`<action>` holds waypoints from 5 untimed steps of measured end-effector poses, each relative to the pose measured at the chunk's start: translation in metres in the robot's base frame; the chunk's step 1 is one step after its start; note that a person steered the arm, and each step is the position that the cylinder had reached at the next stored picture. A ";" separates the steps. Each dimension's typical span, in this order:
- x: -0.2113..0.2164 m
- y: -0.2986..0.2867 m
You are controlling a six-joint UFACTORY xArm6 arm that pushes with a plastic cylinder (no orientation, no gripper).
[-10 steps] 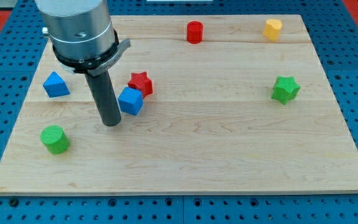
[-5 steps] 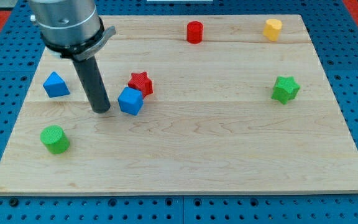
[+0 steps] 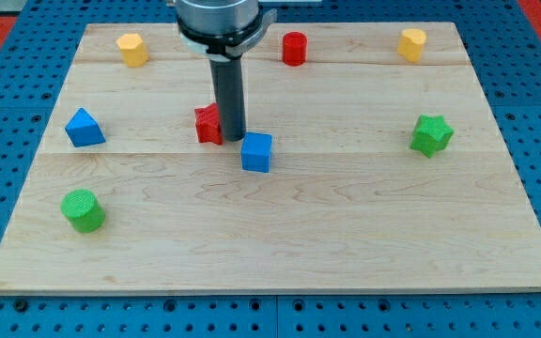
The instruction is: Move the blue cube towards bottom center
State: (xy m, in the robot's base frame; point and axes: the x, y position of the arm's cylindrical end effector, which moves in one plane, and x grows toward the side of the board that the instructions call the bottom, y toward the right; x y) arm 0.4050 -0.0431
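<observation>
Having swung from the blue cube's left flank round to its upper-left side within the last second, my tip (image 3: pixel 232 140) now rests just beside the blue cube (image 3: pixel 257 152), between it and the red star (image 3: pixel 208 124). Shifted meanwhile toward the view's right, closer to the board's middle, yet well short of the bottom edge. Carrying no pincer at all, only a bare rod, so nothing to open or close. Standing above and left suits a push down the view; probably only the early part of the travel done.
</observation>
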 end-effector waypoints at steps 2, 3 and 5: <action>0.024 0.061; 0.036 0.025; 0.017 0.008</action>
State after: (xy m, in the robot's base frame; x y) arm 0.4217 -0.0352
